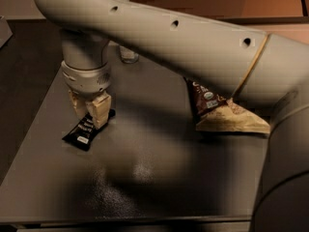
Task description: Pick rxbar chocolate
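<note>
Starting from the near edge of the dark grey matte desk (145,192), we meet the task's thing first: the small flat black rxbar chocolate wrapper (82,132), printed in white, is toward the left of the view, its white-labelled end nearest us; its long axis runs from near-left to far-right, and its far end passes under the hand (90,114); so the bar sits directly below the hand and reaches out from it toward us and to the left. We judge that the lift turns on this: any hold falls on the far end and not the middle, so the nearer end may droop or swing once raised.

The hand points straight down from a pale grey ribbed wrist (87,74), low at the desk and meeting the bar; whether it is closed on the wrapper or merely stands about it, we cannot tell. The thick pale grey arm (193,37) sweeps from that wrist up and across to the right.

Farther back and right, well apart from the bar, a brown-and-cream chip bag (222,117) lies partly under the arm; beyond, a small clear object (128,56) is too hidden to name.
</note>
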{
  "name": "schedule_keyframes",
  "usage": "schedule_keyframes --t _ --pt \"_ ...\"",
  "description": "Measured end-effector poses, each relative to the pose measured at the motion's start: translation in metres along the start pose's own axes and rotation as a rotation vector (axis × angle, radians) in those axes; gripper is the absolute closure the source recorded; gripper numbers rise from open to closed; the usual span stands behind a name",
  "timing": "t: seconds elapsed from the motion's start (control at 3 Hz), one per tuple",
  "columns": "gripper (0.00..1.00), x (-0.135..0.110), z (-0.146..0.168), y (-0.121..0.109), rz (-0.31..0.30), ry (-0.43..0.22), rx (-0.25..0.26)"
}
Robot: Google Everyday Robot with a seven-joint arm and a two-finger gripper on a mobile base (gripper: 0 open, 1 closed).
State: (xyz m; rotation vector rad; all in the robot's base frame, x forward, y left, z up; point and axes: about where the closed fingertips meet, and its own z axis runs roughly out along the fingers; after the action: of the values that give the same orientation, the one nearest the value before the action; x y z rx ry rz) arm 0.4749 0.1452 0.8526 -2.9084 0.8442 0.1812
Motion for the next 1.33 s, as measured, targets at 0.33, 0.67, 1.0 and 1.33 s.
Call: schedule_keyframes --t 0.33,0.67,1.0,1.33 --pt "1.0 -0.002 -0.024 -0.005 0.003 -0.007 0.039" --pt "1.0 -0.006 -0.057 -0.015 -0.008 0.006 0.082" --pt "1.0 -0.006 -0.091 -0.025 -0.015 0.019 0.132" --pt "1.0 -0.006 -0.127 -0.035 -0.022 0.027 0.195"
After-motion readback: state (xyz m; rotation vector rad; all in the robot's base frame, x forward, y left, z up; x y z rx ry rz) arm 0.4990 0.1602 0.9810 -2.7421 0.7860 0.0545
